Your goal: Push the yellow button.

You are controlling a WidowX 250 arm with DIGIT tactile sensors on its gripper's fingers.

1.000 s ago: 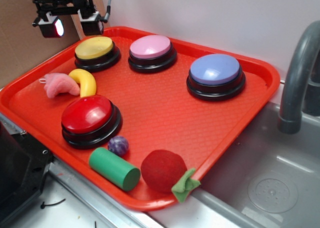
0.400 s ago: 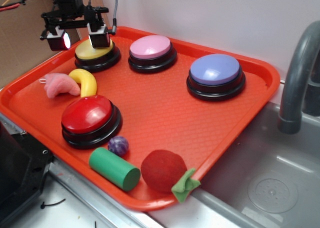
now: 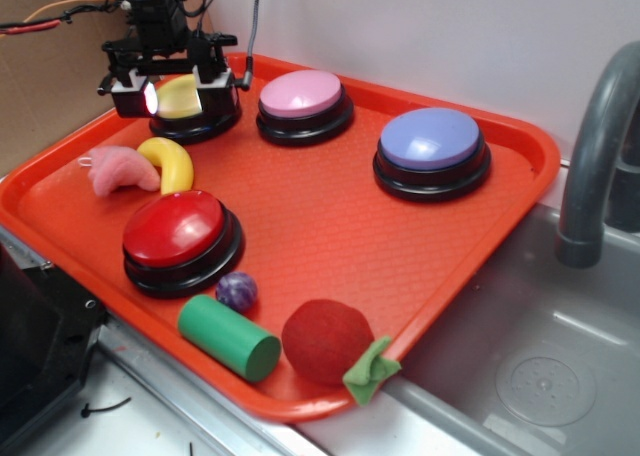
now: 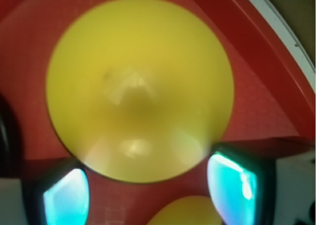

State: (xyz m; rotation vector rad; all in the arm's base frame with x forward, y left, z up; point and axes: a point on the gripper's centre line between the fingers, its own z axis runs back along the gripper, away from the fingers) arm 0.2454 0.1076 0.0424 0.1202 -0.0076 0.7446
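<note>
The yellow button [image 3: 183, 97], a glossy yellow dome on a black base, stands at the back left of the red tray [image 3: 330, 226]. My gripper [image 3: 172, 89] hangs just over its front half, open, one finger on each side of the dome and nothing held between them. In the wrist view the yellow button [image 4: 138, 87] fills most of the picture, blurred and very close, with the gripper [image 4: 148, 191] at the bottom edge and its glowing fingertips [image 4: 232, 183] wide apart. Whether the gripper touches the dome cannot be told.
A pink button [image 3: 302, 94] and a blue button [image 3: 430, 140] stand along the back, a red button [image 3: 178, 230] at the front left. A yellow banana toy [image 3: 172, 163], pink toy [image 3: 118, 169], purple ball [image 3: 236, 291], green cylinder [image 3: 228, 337] and red ball [image 3: 326, 340] lie around. A sink and faucet [image 3: 592, 156] are at right.
The gripper has moved mostly down, to just over the yellow button, staying open.
</note>
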